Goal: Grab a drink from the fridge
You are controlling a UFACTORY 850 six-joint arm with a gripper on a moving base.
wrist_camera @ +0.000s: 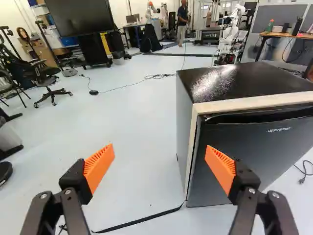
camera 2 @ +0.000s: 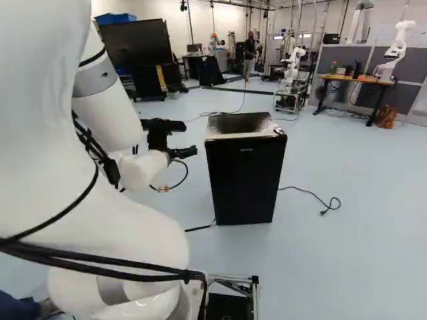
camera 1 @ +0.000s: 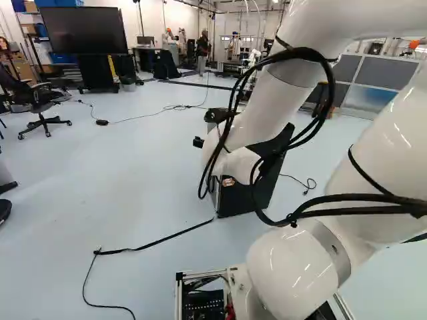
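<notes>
My gripper (camera 2: pixel 193 152) hangs at the left of the small black fridge (camera 2: pixel 245 177) in the right base view, a little apart from it. The wrist view shows the gripper (wrist_camera: pixel 159 164) open, its orange pads wide apart with only floor and part of the fridge's edge beyond them. The fridge (wrist_camera: pixel 244 161) stands upright on the floor, ahead of the finger nearer to it, and its door is closed. In the left base view my arm hides much of the fridge (camera 1: pixel 240 199). A bottle, perhaps a drink, is in sight on the wooden desk.
A black strap (camera 1: pixel 157 242) lies on the floor by the fridge's foot, and a cable (camera 2: pixel 313 193) lies on its other side. Farther off are an office chair (camera 1: pixel 41 107), a large screen (wrist_camera: pixel 80 17), a wooden desk (camera 2: pixel 353 79) and another robot (camera 2: pixel 293 65).
</notes>
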